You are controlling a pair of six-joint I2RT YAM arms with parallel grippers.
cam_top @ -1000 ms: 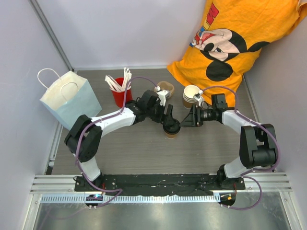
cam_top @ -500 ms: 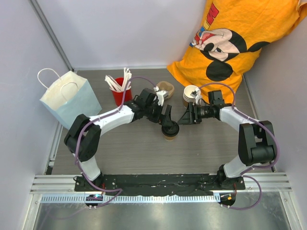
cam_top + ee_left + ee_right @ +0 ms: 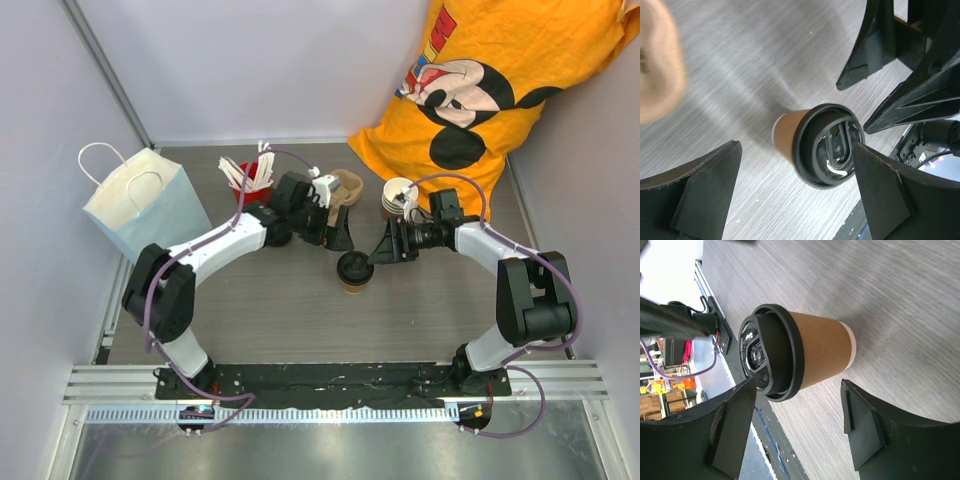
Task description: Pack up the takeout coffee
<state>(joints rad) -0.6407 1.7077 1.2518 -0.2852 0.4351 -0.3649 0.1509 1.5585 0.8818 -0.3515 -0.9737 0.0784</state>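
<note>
The takeout coffee (image 3: 353,271) is a brown paper cup with a black lid, standing upright on the grey table in the middle of the top view. My left gripper (image 3: 338,238) hangs open just above and to the left of it, holding nothing. In the left wrist view the cup (image 3: 790,137) and its lid (image 3: 829,145) sit beyond the wide-spread fingers of the left gripper (image 3: 796,172). My right gripper (image 3: 379,250) is open close to the cup's right side. In the right wrist view the cup (image 3: 815,352) lies just ahead of the right gripper (image 3: 797,407).
A pale paper bag (image 3: 145,205) with handles stands at the left. A red cup of white sticks (image 3: 250,188), a brown pulp carrier (image 3: 347,184) and a stack of paper cups (image 3: 397,196) sit behind the arms. An orange Mickey shirt (image 3: 500,90) hangs at the back right.
My left gripper has opened wide and drawn back up and to the left, off the cup. The right gripper has barely moved. The cup stays put.
</note>
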